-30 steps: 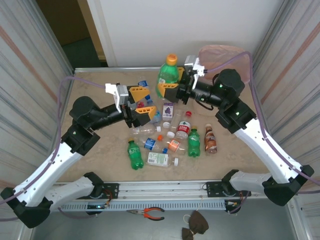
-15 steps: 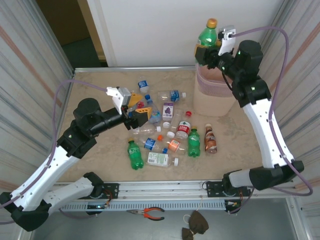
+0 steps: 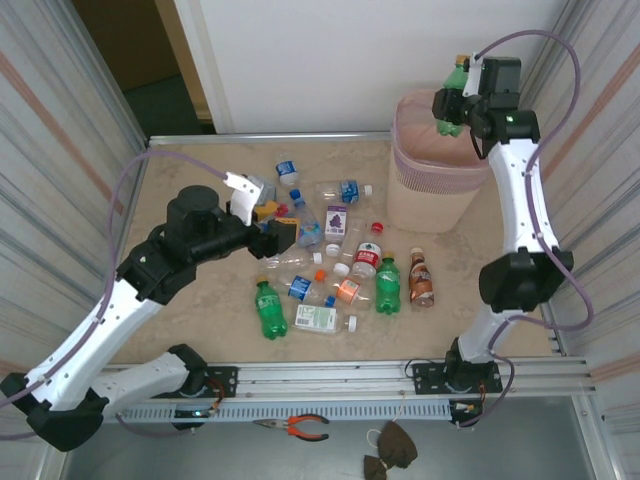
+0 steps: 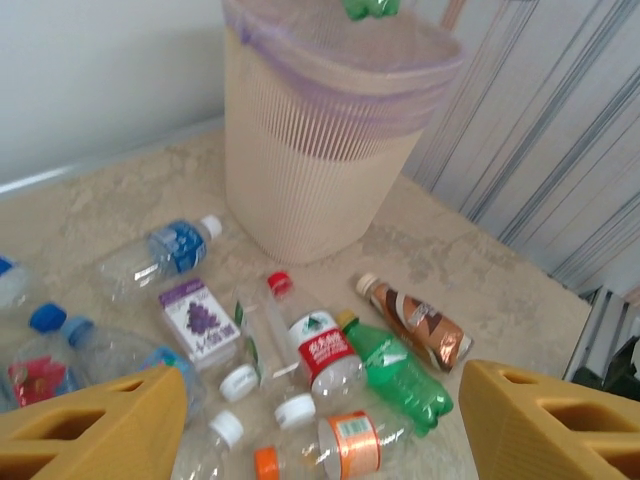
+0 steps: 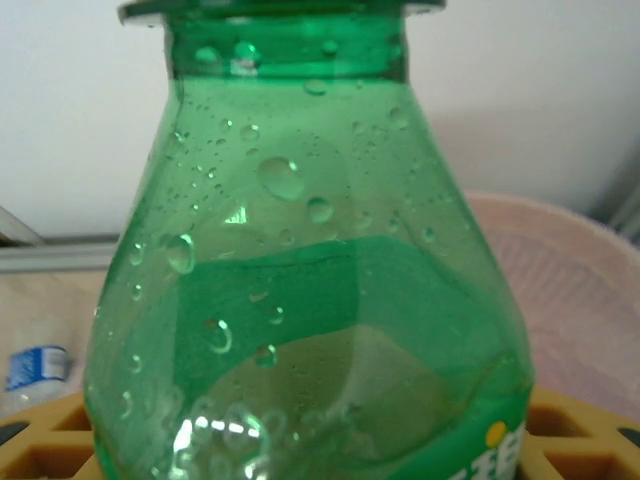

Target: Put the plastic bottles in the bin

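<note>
My right gripper (image 3: pixel 450 104) is shut on a large green bottle (image 3: pixel 456 88) with an orange cap, held over the rim of the pale pink bin (image 3: pixel 432 178). In the right wrist view the wet green bottle (image 5: pixel 300 290) sits between the yellow fingers (image 5: pixel 585 432), with the bin (image 5: pixel 590 290) behind it. My left gripper (image 3: pixel 277 228) hangs open and holds nothing, above the left part of the bottle pile. Its wrist view shows the bin (image 4: pixel 310 170), a brown bottle (image 4: pixel 418 322), a small green bottle (image 4: pixel 395 370) and a red-labelled clear bottle (image 4: pixel 322 350) ahead of the left gripper (image 4: pixel 325 400).
Several bottles lie across the table's middle: a green one (image 3: pixel 268 308), an orange-labelled one (image 3: pixel 347 290), a blue-labelled one (image 3: pixel 342 190), and a purple-printed carton (image 3: pixel 337 220). Corrugated walls stand on both sides. Pliers (image 3: pixel 300 427) lie below the table's front rail.
The right arm swung down and to the right, carrying the large green bottle from over the table's middle to above the bin. The left gripper drew back a little to the left.
</note>
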